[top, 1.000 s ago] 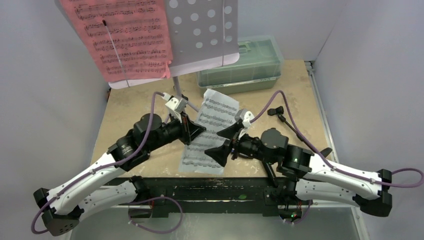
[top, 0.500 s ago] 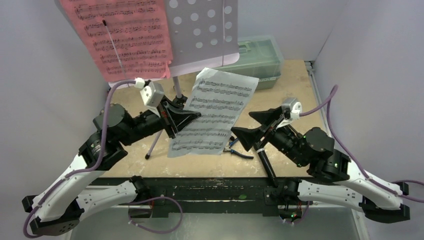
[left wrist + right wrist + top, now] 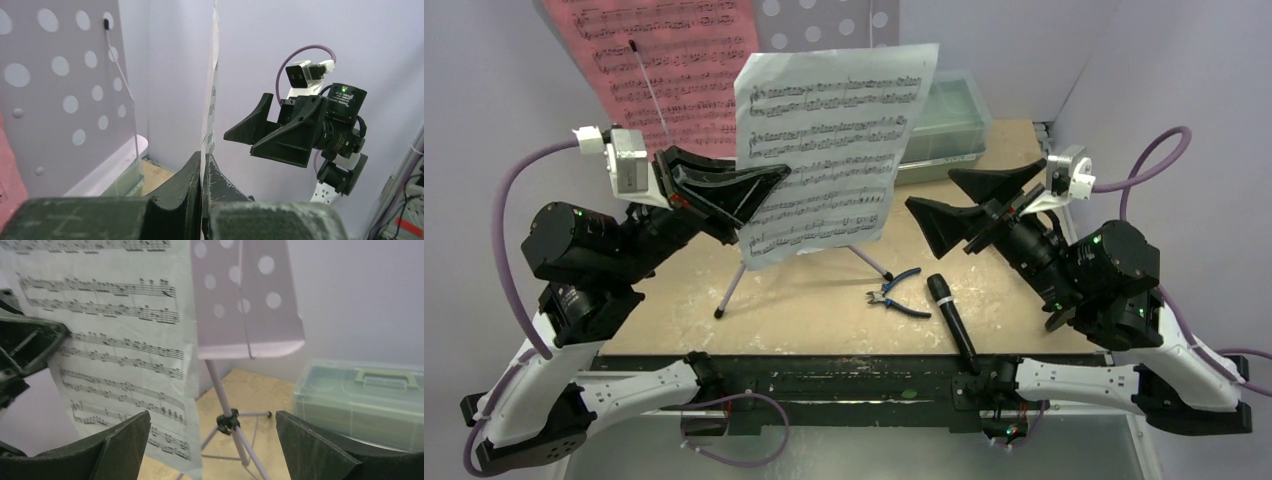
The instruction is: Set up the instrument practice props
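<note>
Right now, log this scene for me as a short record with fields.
left gripper: shut on the white sheet, held upright above the table
right gripper: open, empty, beside the sheet's right edge
pink sheet: on the music stand, left side
microphone: lying on the table near the front edge
pliers: on the table, left of the microphone
toolbox: lid closed, at the back of the table
</note>
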Robot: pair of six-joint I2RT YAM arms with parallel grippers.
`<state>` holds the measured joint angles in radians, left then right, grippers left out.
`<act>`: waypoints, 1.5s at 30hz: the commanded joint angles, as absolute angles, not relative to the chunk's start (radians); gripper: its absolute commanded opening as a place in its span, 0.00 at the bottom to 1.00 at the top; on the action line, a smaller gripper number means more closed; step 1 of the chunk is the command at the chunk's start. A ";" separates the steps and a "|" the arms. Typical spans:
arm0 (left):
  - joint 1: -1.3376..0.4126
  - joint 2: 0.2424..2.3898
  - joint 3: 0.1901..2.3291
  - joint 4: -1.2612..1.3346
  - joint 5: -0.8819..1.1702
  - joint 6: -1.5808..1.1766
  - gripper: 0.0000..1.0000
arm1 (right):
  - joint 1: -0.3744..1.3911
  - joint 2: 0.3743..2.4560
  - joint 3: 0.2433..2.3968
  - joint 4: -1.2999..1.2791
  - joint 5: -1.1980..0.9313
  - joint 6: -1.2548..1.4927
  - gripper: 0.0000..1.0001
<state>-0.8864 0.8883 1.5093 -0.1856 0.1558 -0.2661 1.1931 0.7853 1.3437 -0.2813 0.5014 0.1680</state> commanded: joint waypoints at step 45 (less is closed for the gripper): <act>-0.890 0.709 1.287 -0.039 0.128 -0.619 0.00 | 0.602 1.197 1.444 0.534 -0.862 1.044 0.46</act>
<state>-0.8864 0.7158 1.2953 -0.0830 0.1192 -0.5922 0.6064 1.1980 1.4620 0.4156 -0.8581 0.9726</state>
